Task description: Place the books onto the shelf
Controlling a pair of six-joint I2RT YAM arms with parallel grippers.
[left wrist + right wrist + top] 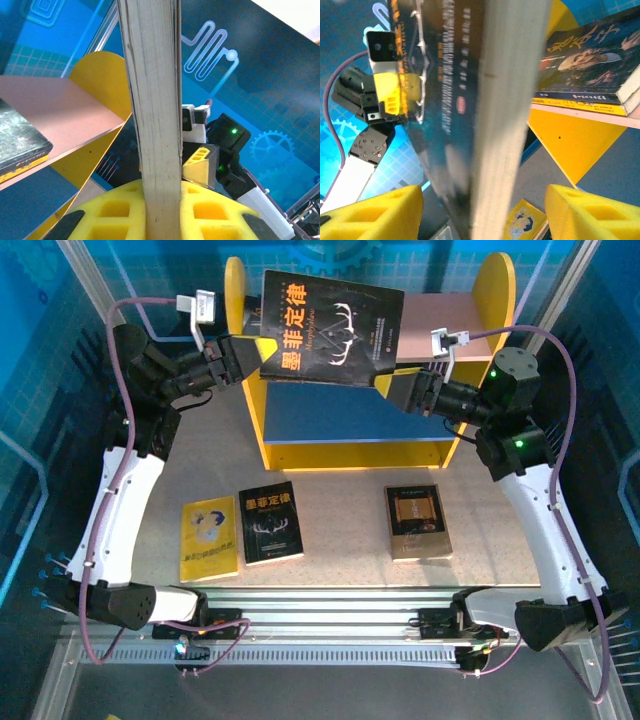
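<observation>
Books lie in several places. The antler book [335, 325], black with a white antler drawing, hangs tilted in the air at the upper middle of the top view, above the shelf [495, 285]. The left gripper [240, 360] pinches its left edge. In the left wrist view the yellow pads press on both sides of the page block. The right gripper [395, 388] is at the lower right corner of this book with its pads [370, 215] spread wide, each standing apart from the book.

The worktop [340, 510] is a plain beige board. On it, in front of the shelf, lie flat a yellow book [209, 538], just beside it a second black book [270, 523], and further right a brown book [417, 522]. A metal rail [330, 605] runs along the lower edge of the worktop. The walls [40, 300] around are blue, with a grid of small squares and white line drawings of gears.

The antler book shows the title 墨菲定律 in orange letters, and the second black book has the same title. On the pink upper board, a portrait book [590, 55] lies flat on top of another book. Its yellow title seems to read 鬼谷子. The writing on the brown book is too small to read.
</observation>
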